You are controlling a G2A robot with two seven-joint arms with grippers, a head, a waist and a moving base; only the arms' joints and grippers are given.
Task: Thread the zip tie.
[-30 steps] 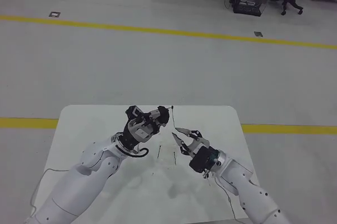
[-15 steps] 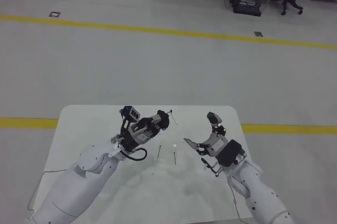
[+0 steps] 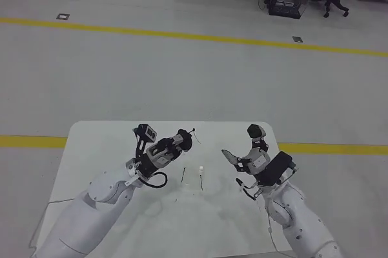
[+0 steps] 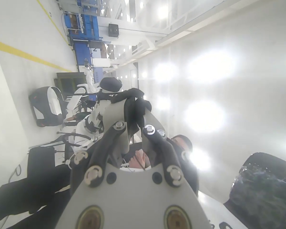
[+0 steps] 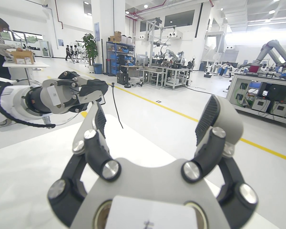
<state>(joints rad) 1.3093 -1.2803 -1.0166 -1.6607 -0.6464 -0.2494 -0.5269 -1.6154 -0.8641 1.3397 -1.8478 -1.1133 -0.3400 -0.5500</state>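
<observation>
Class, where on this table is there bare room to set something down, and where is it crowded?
Free: table corner outside the left gripper; middle of the near edge. Crowded: centre, loose ties between it and the right gripper.

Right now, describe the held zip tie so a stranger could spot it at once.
Start at the white table and follow the left arm to its shut jaws above the far middle. A thin black zip tie hangs from them, head up. Unlike the short dark strips lying flat on the table, it is in the air.
</observation>
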